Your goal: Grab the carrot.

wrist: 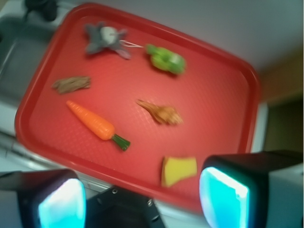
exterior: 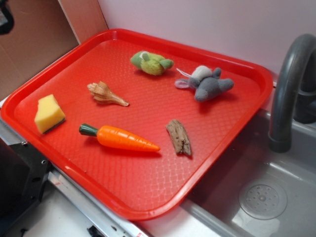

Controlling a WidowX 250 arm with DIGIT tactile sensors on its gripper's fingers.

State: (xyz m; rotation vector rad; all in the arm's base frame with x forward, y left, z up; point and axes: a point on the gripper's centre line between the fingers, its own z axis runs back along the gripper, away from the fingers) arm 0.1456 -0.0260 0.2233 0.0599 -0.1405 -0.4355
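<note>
Claw (wrist: 142, 194) open, empty | carrot (exterior: 119, 138) on red tray (exterior: 148, 197) | no legible writing

**Room around the carrot**

We take the glossy orange plastic carrot (exterior: 121, 138) (wrist: 92, 121) as our landmark on the red plastic tray (exterior: 148, 195) (wrist: 223, 95). Nothing touches it; bare tray floor rings it on every side. Just beyond its pointed tip lies a brown wood-like chunk (exterior: 179, 137) (wrist: 71, 84), the nearest obstacle, with a narrow gap between. Behind its stem end sits a brown ridged seashell (exterior: 105, 94) (wrist: 161, 113), apart. A yellow sponge wedge (exterior: 49, 114) (wrist: 179, 170) stands off past the green stem cap. The green plush toy (exterior: 151, 62) (wrist: 165, 59) and grey plush mouse (exterior: 206, 83) (wrist: 104, 39) lie well apart toward the far rim. From the carrot to the near rim we see open floor.
</note>
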